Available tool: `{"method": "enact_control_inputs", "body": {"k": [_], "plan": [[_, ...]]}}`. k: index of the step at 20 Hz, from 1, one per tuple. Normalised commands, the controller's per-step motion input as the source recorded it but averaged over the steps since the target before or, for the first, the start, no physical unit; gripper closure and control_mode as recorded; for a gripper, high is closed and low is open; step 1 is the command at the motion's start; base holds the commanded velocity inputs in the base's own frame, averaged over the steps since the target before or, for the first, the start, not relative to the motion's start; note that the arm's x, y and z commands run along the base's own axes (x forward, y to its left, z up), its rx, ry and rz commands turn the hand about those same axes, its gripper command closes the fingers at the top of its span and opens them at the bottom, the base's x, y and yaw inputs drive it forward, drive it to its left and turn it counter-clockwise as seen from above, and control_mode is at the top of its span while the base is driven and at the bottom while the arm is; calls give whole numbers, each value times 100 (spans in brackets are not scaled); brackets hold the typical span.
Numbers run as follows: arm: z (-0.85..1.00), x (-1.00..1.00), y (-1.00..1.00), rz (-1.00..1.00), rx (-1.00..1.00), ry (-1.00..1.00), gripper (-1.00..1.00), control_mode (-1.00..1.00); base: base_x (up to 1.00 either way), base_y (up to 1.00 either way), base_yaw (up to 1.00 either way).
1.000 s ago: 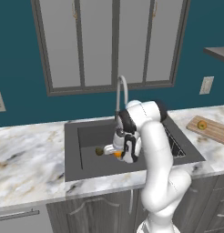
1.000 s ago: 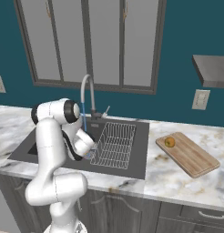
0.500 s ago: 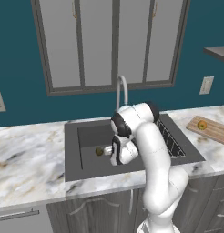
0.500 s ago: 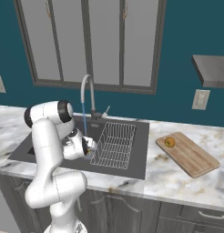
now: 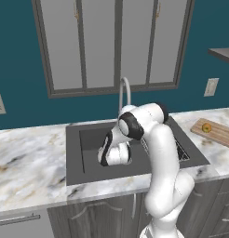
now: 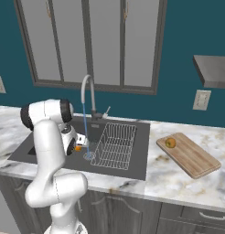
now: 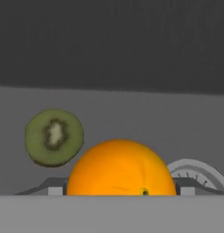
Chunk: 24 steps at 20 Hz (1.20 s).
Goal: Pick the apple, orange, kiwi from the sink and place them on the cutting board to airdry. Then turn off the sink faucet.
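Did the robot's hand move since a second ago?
Yes. In the left base view the gripper has swung left across the sink, away from the faucet, and it is closed on the orange.

marble counter (image 5: pixel 28 160), wire rack (image 6: pixel 115 144), window (image 6: pixel 91 41), wall outlet (image 6: pixel 201 99)

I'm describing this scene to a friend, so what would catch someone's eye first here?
The white arm bends down into the dark sink, its gripper closed around the bright orange, the kiwi lying just beside. Water runs from the sink faucet, and the apple sits on the cutting board.
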Motion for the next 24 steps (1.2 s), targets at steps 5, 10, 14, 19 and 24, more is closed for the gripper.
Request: {"method": "enact_control_inputs", "body": {"k": [5,10,14,19,24], "plan": [[56,-4,0,9,6,0,100,-100,0,0,0],[49,-17,6,8,0,-5,100,-100,0,0,0],[53,-19,20,6,0,0,100,-100,0,0,0],[59,-35,20,3,-1,-1,100,-100,0,0,0],[77,-32,9,0,0,0,100,-100,0,0,0]]}}
